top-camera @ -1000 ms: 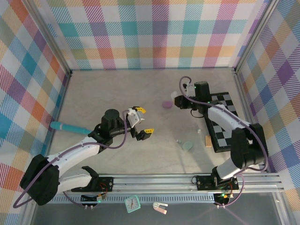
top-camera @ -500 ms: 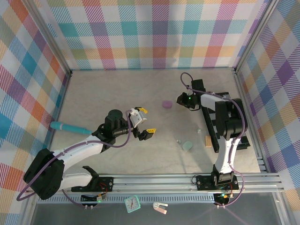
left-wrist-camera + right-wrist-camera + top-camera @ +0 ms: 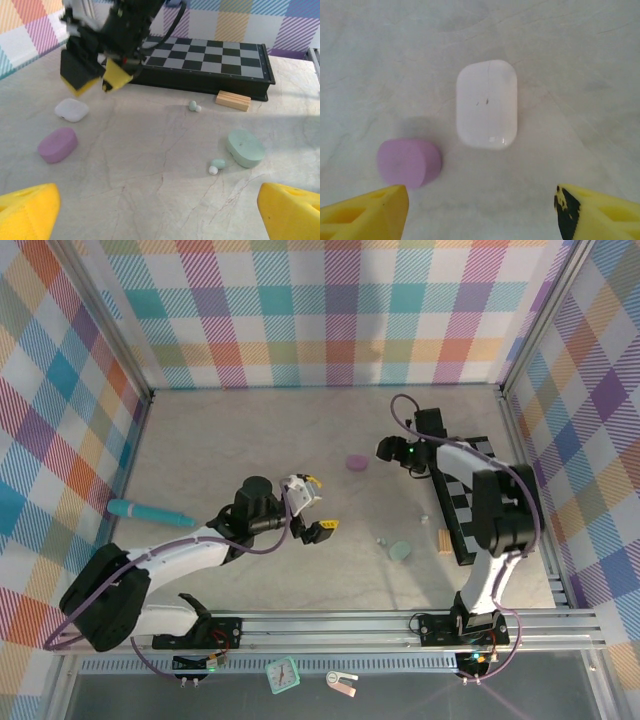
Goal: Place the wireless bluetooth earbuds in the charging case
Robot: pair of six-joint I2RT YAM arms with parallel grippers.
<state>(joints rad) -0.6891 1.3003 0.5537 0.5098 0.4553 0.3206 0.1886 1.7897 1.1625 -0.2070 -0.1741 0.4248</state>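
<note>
two pale green earbuds (image 3: 217, 165) are lying loose on the marble-look table (image 3: 230, 440), out toward its 4 o'clock area in the top view. the nearer bud is resting just beside a closed green case (image 3: 245, 148), at approx. 10 o'clock of it seen from above. the far bud (image 3: 195, 105) is sitting apart at approx. 1 o'clock of the case, near a small wooden block (image 3: 233, 100) and the edge of a chessboard (image 3: 210, 55).

handling, as a guess: the buds are looking tiny, light, hard and glossy, so prob. skidding or rolling if nudged. the best hold is likely across the rounded body w/ fingertips closing low to the table. the green case is looking like a match by colour, and its lid is prob. needing opening first.

the left gripper (image 3: 318, 508) is hovering near the table's middle, at 9 o'clock of the buds, w/ jaws spread wide and nothing held. the right gripper (image 3: 480, 215) is hanging over a closed white case (image 3: 487, 104) at the table's 1 o'clock, w/ jaws wide apart, not touching it, also empty. a closed pink case (image 3: 409, 162) is lying near the white one, at its 7 o'clock in the right wrist view. a teal pen-like item (image 3: 140, 510) is lying at the table's 9 o'clock edge.
</note>
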